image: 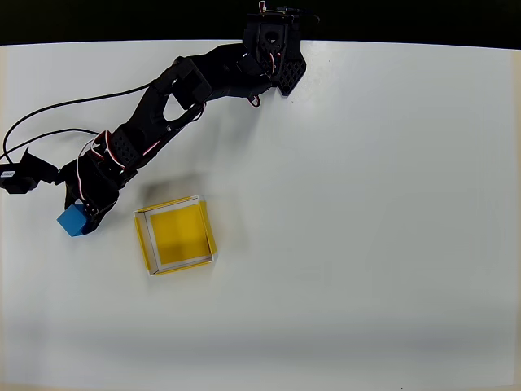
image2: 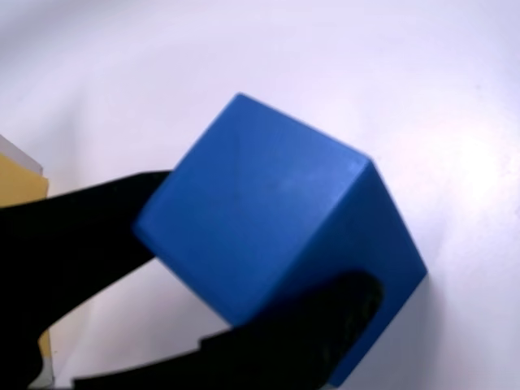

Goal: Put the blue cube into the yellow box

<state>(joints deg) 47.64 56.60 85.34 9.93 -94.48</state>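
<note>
White table (image: 366,204) bears yellow box (image: 175,235)

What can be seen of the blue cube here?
The cube is a small solid bright-blue block with plain, smooth, plastic-looking faces and sharp edges. In the wrist view it sits tilted, a corner uppermost, between the two black fingers of the gripper, which press on opposite sides. In the overhead view it lies left of the yellow box, apart from it. Whether it is lifted off the table is unclear.

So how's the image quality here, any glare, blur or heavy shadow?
Overhead view: sharp and evenly lit, soft shadow beside the yellow box. Wrist view: the blue cube is slightly soft, the table behind it washed out, and the gripper fingers are featureless black.
</note>
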